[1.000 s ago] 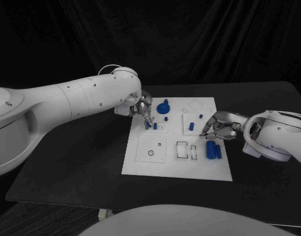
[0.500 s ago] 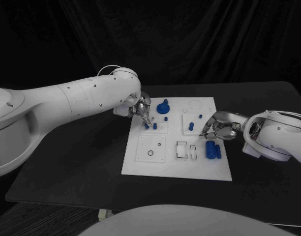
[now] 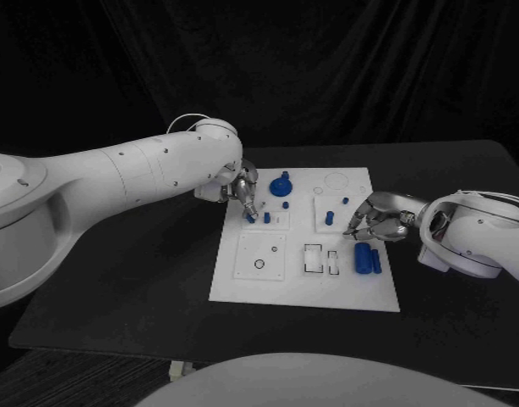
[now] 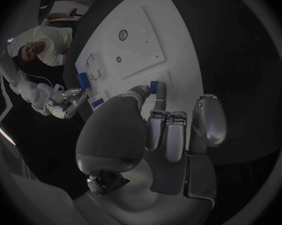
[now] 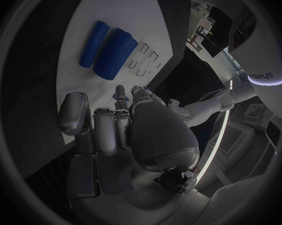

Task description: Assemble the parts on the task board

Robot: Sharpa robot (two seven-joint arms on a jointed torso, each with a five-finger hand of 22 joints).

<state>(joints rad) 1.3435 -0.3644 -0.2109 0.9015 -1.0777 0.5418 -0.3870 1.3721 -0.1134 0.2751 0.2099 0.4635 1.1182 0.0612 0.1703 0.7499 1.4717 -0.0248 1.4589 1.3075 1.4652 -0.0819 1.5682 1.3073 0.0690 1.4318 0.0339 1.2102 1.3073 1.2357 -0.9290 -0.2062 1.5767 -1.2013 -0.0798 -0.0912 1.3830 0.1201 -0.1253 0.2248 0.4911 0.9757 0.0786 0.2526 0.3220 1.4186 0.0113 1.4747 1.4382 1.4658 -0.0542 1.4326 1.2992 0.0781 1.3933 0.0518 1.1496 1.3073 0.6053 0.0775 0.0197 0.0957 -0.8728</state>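
Fingers of the left hand point(image 3: 245, 188) pinch a small blue peg point(image 3: 251, 217) at the task board's point(image 3: 309, 288) far left corner; right hand point(image 3: 380, 222), fingers curled, grip undeterminable, rests at its right edge.

Left hand point(image 3: 245, 188) fingers hide the peg's point(image 3: 253, 217) top.
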